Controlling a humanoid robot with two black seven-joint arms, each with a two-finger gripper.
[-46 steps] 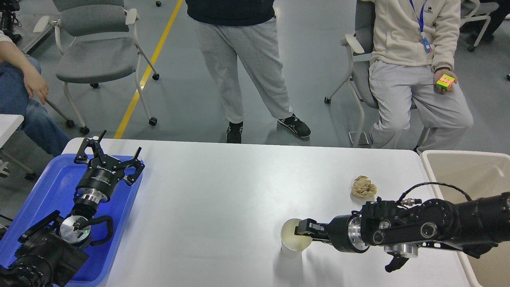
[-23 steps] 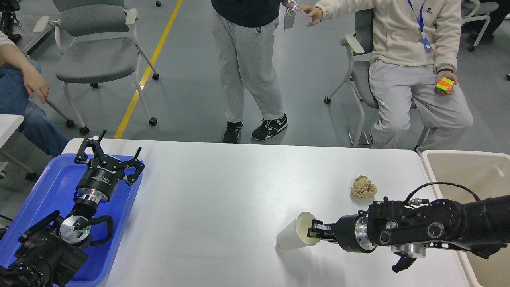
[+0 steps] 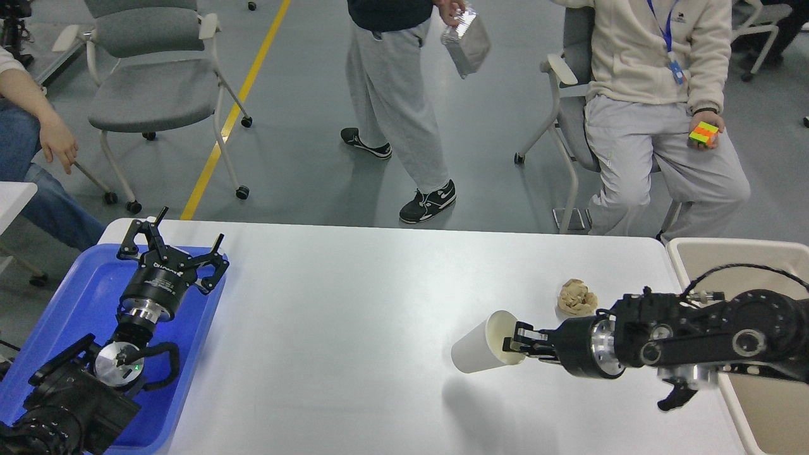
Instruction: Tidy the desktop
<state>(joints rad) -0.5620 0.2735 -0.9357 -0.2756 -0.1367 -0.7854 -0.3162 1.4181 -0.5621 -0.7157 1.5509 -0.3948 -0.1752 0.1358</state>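
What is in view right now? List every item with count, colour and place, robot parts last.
desktop: 1, white, fills the foreground
paper cup: 1, white, tipped sideways, lifted over the desktop's right part
paper ball: 1, tan, crumpled, on the desktop behind the cup
tray: 1, blue, left edge
bin: 1, beige, right edge
chairs: 4, grey, on the floor beyond
people: 3, partly visible
cube puzzle: 1, multicoloured, in the seated person's hand
left gripper: black, open, over the tray
right gripper: black, clamped on the cup's rim

One paper cup point(image 3: 481, 351), one crumpled paper ball point(image 3: 576, 297), one blue tray point(image 3: 82, 297), one beige bin point(image 3: 746, 259).
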